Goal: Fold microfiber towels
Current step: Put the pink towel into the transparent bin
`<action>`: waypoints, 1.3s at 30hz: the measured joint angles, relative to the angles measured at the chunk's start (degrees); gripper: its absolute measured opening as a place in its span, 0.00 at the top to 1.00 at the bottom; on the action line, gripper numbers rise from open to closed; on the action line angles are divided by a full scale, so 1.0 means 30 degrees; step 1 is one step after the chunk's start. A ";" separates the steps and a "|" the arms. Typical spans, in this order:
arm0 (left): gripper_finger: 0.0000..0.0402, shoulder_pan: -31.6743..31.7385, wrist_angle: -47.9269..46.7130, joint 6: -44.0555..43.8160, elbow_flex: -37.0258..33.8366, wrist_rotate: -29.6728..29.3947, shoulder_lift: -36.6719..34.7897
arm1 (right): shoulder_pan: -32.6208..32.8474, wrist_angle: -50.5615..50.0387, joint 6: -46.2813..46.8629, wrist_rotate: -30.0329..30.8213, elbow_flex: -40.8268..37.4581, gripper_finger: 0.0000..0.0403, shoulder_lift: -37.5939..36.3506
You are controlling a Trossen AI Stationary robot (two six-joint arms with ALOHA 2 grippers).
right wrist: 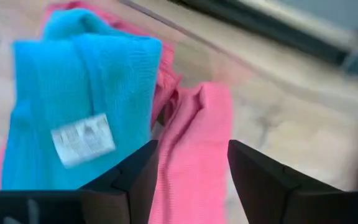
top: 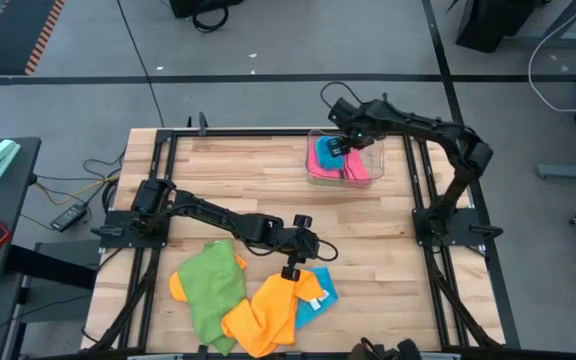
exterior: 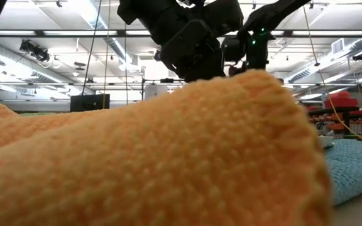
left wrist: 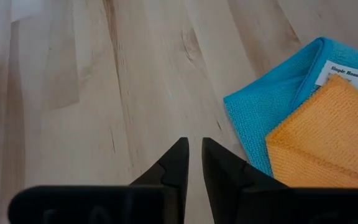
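At the near edge of the pale wooden tabletop (top: 258, 170) lies a rumpled heap of soft microfiber towels: a green one (top: 211, 285) on the left over a bit of orange, a crumpled orange one (top: 268, 312) in the middle, and a sky-blue one (top: 318, 295) with a white label peeking out just to its right. The orange cloth overlaps the blue. The left pincer (top: 290, 271) hangs right at the far edge of the orange towel, its two dark fingers (left wrist: 174, 171) nearly together with only a thin slit between them, clamped on nothing. Across the tabletop, at the far right, a clear plastic tray (top: 376, 165) holds a pink towel (top: 320, 160) and another sky-blue towel (right wrist: 86, 99) lying on it. The right pincer (right wrist: 191, 163) hovers just over that tray, fingers apart, gripping nothing.
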 joint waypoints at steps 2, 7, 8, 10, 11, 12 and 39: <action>0.85 0.0000 -0.0003 0.0007 0.0000 0.0007 0.0000 | -0.0104 -0.0208 -0.3413 0.0460 0.0000 0.51 -0.0227; 0.85 0.0000 0.0102 0.0013 0.0000 0.0000 0.0000 | 0.0002 -0.0104 -0.9981 0.0771 -0.0368 0.55 -0.0292; 0.85 0.0000 0.0128 0.0015 0.0000 0.0003 0.0000 | 0.0002 0.0131 -1.1205 0.0579 -0.0759 0.55 -0.0292; 0.86 0.0000 0.0116 0.0015 0.0000 0.0004 0.0000 | 0.0002 0.0328 -1.3383 0.0181 -0.1661 0.56 -0.0258; 0.86 0.0000 0.0113 0.0015 0.0000 0.0004 0.0004 | 0.0002 0.0356 -1.4281 0.0047 -0.2102 0.57 -0.0256; 0.87 0.0000 0.0117 0.0024 0.0000 0.0004 0.0004 | -0.0001 0.0373 -1.5008 0.0044 -0.2533 0.57 -0.0256; 0.86 0.0029 0.0317 0.0554 0.0000 0.0000 0.0007 | -0.0243 0.7179 -2.1133 -0.1739 -0.6735 0.57 -0.0243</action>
